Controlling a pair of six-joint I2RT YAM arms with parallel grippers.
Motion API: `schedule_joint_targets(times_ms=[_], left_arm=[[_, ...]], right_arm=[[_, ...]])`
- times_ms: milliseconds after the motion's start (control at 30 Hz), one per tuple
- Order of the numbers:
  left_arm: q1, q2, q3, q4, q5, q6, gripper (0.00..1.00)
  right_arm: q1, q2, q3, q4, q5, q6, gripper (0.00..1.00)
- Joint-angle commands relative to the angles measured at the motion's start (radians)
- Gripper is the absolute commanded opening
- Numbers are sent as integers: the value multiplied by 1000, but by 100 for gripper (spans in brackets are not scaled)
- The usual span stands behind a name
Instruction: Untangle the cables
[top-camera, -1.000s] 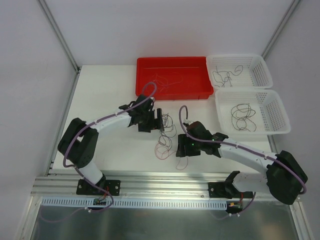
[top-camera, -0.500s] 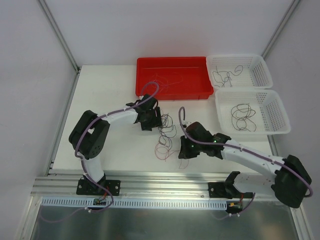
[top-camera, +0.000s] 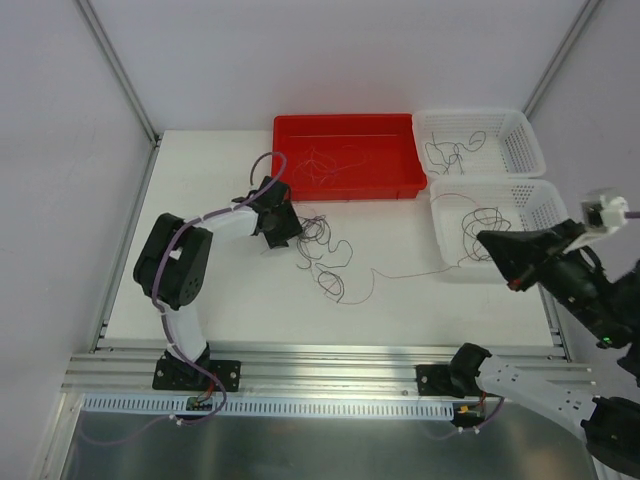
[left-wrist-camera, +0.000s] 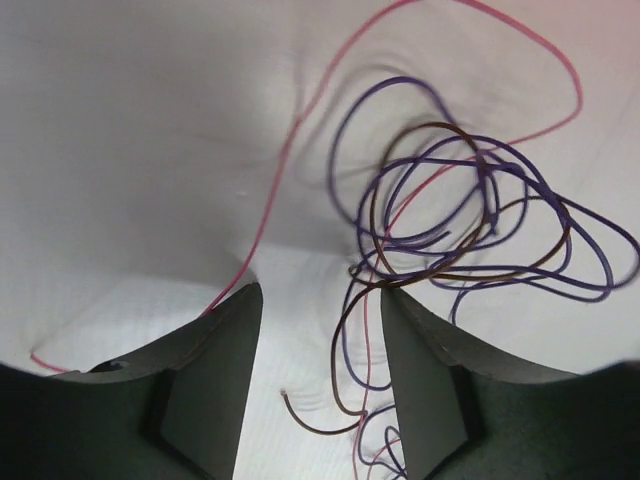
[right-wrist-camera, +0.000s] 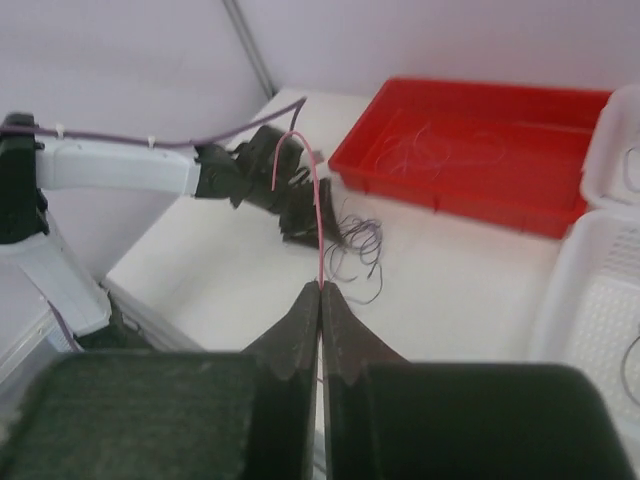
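**Red strand clamped; knot on tabletop**

Right end effector (right-wrist-camera: 321, 290) is high up beside the white baskets (top-camera: 565, 262), pinched together on one red strand (right-wrist-camera: 318, 225). Left end effector (left-wrist-camera: 320, 300) has its fingers apart, low at the cables (top-camera: 325, 252), which lie knotted on the tabletop (top-camera: 220, 290) before the red tray (top-camera: 345, 188).

We see the cables (top-camera: 322, 243) as a mix of purple, dark brown-black and reddish strands against the plain white surface (top-camera: 210, 290). The single strand (right-wrist-camera: 318, 225) at the right claw (right-wrist-camera: 321, 295) is pink-red; that claw is black, and so is the left claw (left-wrist-camera: 318, 295). The tray (top-camera: 350, 190) is a solid bright red. The far basket (top-camera: 520, 150) and the near basket (top-camera: 548, 205) are white, their walls patterned with a fine grid of holes, and the strands in them look dark
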Motion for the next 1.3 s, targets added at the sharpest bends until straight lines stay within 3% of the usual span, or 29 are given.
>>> schedule_joint_targets(times_ms=[0, 200, 433, 633, 767, 833, 900, 1000, 1033, 1067, 1133, 1267], left_arm=[[93, -35, -83, -37, -77, -29, 52], [304, -148, -220, -61, -149, -35, 30], [585, -303, -355, -104, -192, -88, 20], [647, -378, -331, -107, -111, -25, 28], [647, -438, -340, -109, -45, 20, 42], [644, -506, -359, -112, 20, 46, 55], [636, -588, -379, -122, 48, 85, 71], [572, -697, -384, -133, 120, 177, 83], [541, -720, -381, -155, 122, 207, 85], [512, -751, -375, -162, 124, 239, 86], [401, -767, -358, -176, 111, 329, 87], [282, -741, -353, -190, 96, 429, 88]], right_arm=[[2, -34, 55, -92, 133, -104, 1], [2, -68, 49, -98, 225, -129, 1], [2, -99, -19, -107, 315, -117, 1], [2, -25, -112, -134, 251, -85, 1], [0, 30, -291, -37, 191, -34, 1], [-7, 77, -356, 3, 176, 10, 1], [-41, 117, -437, 34, 162, 31, 8], [-121, 180, -548, 102, 81, 46, 23], [-141, 201, -569, 123, 12, 46, 28], [-173, 212, -588, 160, -16, 46, 41], [-188, 229, -622, 180, -68, 48, 58], [-191, 243, -637, 215, -134, 29, 75]])
